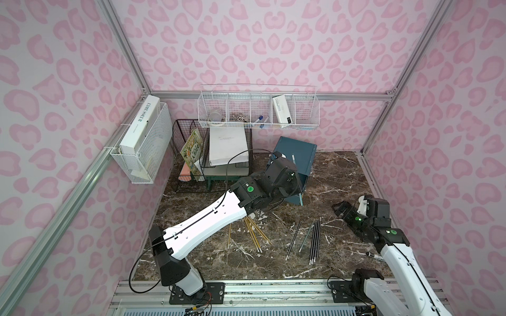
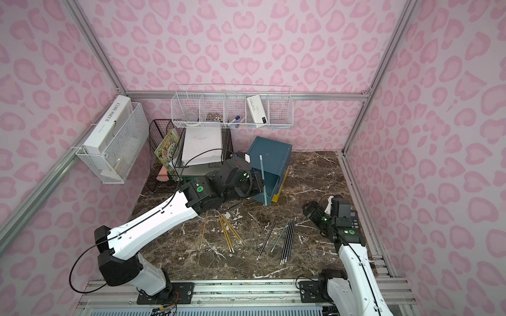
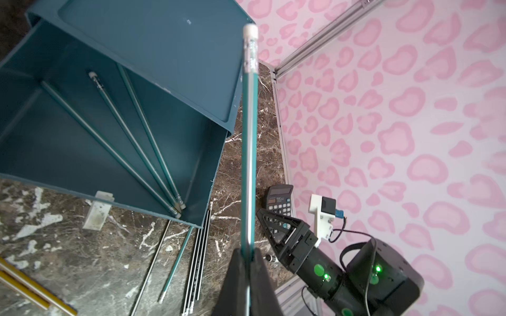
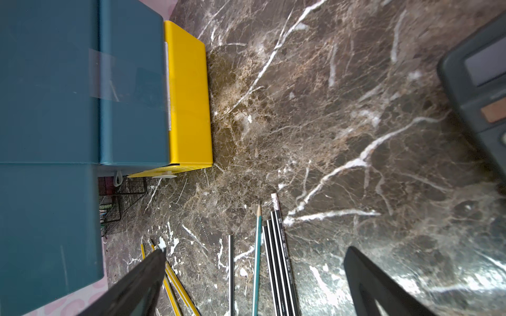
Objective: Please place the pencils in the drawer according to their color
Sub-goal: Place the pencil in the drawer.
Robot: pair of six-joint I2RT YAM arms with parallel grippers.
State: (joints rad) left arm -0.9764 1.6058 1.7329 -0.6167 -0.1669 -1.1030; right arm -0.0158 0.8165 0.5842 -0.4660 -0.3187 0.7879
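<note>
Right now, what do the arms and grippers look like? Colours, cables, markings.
Both the left arm and right arm: white moulded links, black joint housings with round green stickers, thin black cable running along the shell. The left gripper and right gripper: black tapered fingers; the right's have triangular cut-outs.

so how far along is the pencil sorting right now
Done: three teal pencils lie in the open teal drawer. In hand: the left gripper has its jaws shut on a fourth teal pencil, close to that drawer. Left: a loose teal pencil, the yellow pencils and the black pencils lie on the table.
</note>
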